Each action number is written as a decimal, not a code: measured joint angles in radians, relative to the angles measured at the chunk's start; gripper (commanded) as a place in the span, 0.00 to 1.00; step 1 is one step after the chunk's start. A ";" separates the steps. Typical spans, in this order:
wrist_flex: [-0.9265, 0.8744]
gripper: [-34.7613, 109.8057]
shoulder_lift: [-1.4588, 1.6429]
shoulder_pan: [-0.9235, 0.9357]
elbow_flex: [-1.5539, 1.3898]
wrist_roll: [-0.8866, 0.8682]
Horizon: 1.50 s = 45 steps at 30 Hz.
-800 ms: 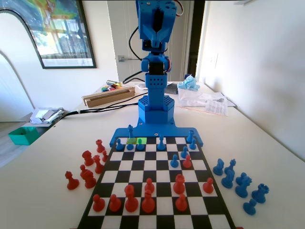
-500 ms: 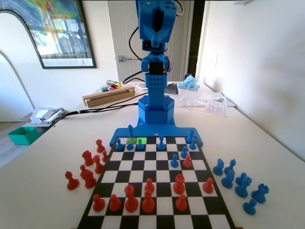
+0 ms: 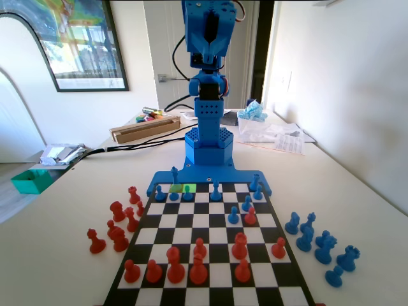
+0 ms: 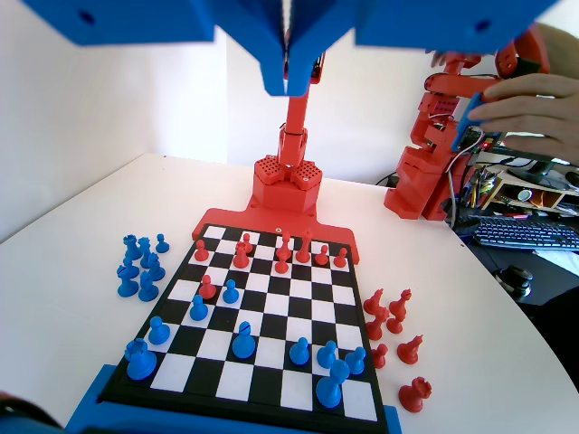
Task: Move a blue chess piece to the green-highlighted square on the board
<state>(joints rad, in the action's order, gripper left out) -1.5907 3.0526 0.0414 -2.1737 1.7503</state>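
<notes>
Fixed view: the blue arm (image 3: 208,108) stands folded upright at the far end of the chessboard (image 3: 210,255), high above the pieces. The tall blue piece (image 3: 174,180) with the pointed top stands upright in the far row, left of centre in the frame, on or just beside the dull olive square (image 3: 178,189); I cannot tell which. The bright green square (image 3: 190,187) lies right next to that, one square to the right. So the carry looks to be a short sideways hop, with short blue pawns (image 3: 187,195) crowding close in front.

Wrist view: the gripper (image 4: 288,83) hangs from the top edge, its jaws pressed together with nothing between them. The same tall piece (image 4: 330,384) sits near the bottom edge, a little right of the jaws and far below them. To my eye the arm must first drop a long way and open, then come straight down over the piece's vertical length, minding the pawns beside it.
</notes>
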 measured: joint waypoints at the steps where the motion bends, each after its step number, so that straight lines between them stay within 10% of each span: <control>1: 0.000 0.27 0.000 0.000 0.000 0.000; 24: -0.020 0.25 -0.064 -0.075 0.057 0.012; 45: -0.242 0.25 -0.488 0.101 0.282 0.736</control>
<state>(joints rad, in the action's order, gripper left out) -1.8331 2.5648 0.1427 -1.8914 2.4866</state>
